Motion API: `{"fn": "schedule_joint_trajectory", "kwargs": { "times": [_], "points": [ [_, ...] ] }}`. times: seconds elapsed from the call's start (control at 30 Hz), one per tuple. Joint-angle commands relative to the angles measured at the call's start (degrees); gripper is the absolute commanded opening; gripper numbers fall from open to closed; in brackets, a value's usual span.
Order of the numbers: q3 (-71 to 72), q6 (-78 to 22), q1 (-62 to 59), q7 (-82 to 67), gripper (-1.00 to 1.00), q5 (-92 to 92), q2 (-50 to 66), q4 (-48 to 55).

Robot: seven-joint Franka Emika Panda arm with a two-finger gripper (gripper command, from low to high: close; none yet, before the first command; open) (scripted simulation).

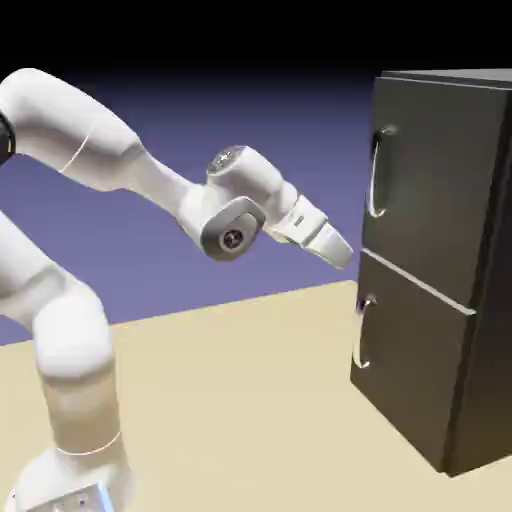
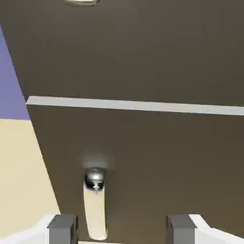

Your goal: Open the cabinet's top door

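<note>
The dark grey cabinet (image 1: 440, 270) stands at the exterior view's right. Its top door (image 1: 435, 170) is flush and carries a curved silver handle (image 1: 377, 172) near its left edge. My gripper (image 1: 343, 255) hangs in the air to the left of the cabinet, about level with the seam between the doors, touching nothing. In the hand view the top door (image 2: 143, 47) fills the upper part, with only the tip of its handle (image 2: 81, 2) at the top edge. My gripper (image 2: 121, 231) is open, and its grey fingertips (image 2: 62, 228) stand wide apart with nothing held.
Below the pale seam (image 2: 138, 106) is the shorter lower door (image 1: 410, 370) with its own silver handle (image 1: 362, 335), which shows large in the hand view as the lower handle (image 2: 95, 205). The tan table (image 1: 240, 400) runs under the arm and cabinet.
</note>
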Motion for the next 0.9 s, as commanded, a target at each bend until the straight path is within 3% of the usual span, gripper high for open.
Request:
{"fn": "schedule_joint_trajectory", "kwargs": {
  "times": [0.0, 0.87],
  "points": [
    [1.14, -0.65, -1.36, -1.09, 0.0, 2.5, -1.07, 0.28],
    [30.77, -17.64, -36.68, -29.47, 0.0, 67.29, -28.9, 7.47]
  ]
}}
